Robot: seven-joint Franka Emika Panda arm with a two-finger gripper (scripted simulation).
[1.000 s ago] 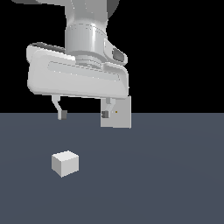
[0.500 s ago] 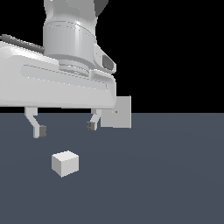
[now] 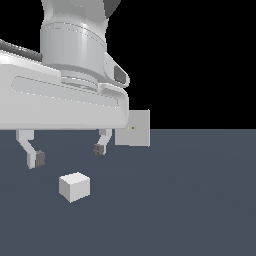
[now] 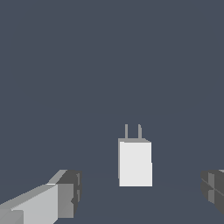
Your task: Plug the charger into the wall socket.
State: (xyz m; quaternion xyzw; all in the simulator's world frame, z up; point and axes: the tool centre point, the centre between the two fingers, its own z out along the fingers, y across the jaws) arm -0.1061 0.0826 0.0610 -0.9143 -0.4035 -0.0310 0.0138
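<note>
Wrist view shows the charger [image 4: 135, 162] lying on the dark floor surface, two thin prongs projecting from one end along its long axis, pointing away from the fingers. In the exterior view the charger [image 3: 74, 186] sits on the surface toward that view's left, no tabletop edge visible near it. The gripper [image 3: 67, 152] hangs above it, jaws spread wide, holding nothing, one finger [image 3: 33, 154] on each side. The wall socket [image 3: 133, 128] stands upright at the surface's far edge, well apart from the charger.
</note>
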